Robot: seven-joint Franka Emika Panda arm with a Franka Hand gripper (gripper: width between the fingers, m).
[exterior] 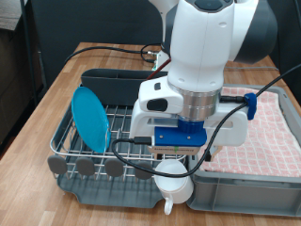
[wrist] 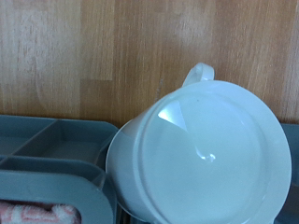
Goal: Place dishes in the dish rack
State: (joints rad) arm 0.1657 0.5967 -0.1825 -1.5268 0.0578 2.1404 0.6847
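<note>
The light-blue plate [exterior: 91, 118] stands on edge in the silver wire dish rack [exterior: 71, 141], towards the exterior view's left. My gripper [exterior: 176, 162] hangs over the rack's corner at the exterior view's bottom, open above the white mug [exterior: 174, 179]. The mug's handle points to the exterior view's bottom. In the wrist view the mug [wrist: 201, 154] fills the lower right of the picture, with its handle [wrist: 198, 75] over the wooden table; my fingers do not show there. The wooden spoon's handle sticks up from the rack's back compartment.
The grey bin lined with red-and-white checked cloth [exterior: 273, 127] stands against the rack on the exterior view's right. The rack's dark tray [wrist: 56, 154] and tall back compartment [exterior: 108, 80] show. Black cables [exterior: 141, 52] lie on the wooden table [exterior: 56, 80] behind.
</note>
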